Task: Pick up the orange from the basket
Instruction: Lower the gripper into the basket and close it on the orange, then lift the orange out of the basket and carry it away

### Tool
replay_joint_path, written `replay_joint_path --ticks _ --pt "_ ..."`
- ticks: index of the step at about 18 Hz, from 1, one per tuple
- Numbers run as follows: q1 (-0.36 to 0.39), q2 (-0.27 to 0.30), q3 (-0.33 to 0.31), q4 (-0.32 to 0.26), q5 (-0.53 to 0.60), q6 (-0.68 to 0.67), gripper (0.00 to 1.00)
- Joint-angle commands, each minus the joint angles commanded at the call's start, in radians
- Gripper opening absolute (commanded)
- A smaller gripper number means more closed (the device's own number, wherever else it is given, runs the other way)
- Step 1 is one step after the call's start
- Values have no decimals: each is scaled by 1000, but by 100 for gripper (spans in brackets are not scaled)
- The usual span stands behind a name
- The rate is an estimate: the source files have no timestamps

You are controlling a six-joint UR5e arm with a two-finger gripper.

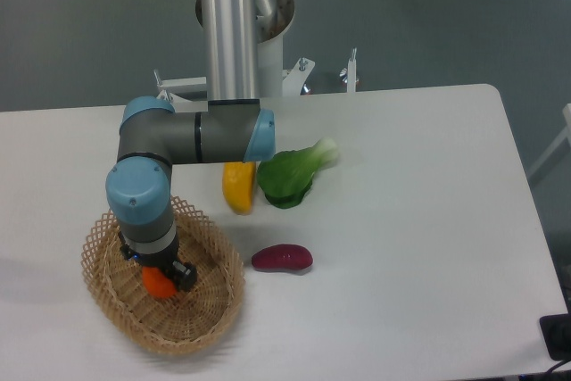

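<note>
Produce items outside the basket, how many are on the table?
3: a yellow vegetable partly behind the arm, a leafy green beside it, and a purple sweet potato nearer the camera.

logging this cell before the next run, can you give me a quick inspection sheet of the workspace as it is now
surface: white table, no spills seen
job's things: orange inside the basket, partly hidden by the wrist
clutter: yellow vegetable, green leafy vegetable and purple sweet potato on the table, outside the basket
grippers: end effector down in the basket at the orange; finger state cannot be told
cables: a black cable at the lower right corner
surroundings: grey floor, black object at lower right edge
</note>
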Motion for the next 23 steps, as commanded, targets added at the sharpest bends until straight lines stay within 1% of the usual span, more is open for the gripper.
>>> replay_joint_path --ticks 8,12,19,20,22,23 --pt "11 44 14 -3 -38 2 60" --pt "32 63 14 -11 -52 3 60" --pt "123 90 14 -12 -45 21 60" --pt "141 95 14 -12 -43 37 60" --pt "198 123 14 -12 -41 102 60" --pt "233 135 17 -12 -43 154 60"
